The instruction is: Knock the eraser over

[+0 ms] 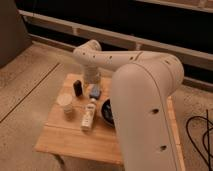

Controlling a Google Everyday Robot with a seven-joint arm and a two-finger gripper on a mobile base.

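Observation:
The eraser (78,87) is a small dark block standing upright on the wooden table (70,142), near its far left corner. My gripper (91,79) hangs from the white arm just right of the eraser, over the table's far edge, a small gap away from it. A flat blue-grey pad (95,92) lies right below the gripper. A paper cup (65,106) stands in front of the eraser.
A pale slim bottle (88,115) lies on the table's middle. A dark bowl (106,113) sits to its right, half hidden by my large white arm (145,110), which covers the table's right side. A dark wall with a rail runs behind.

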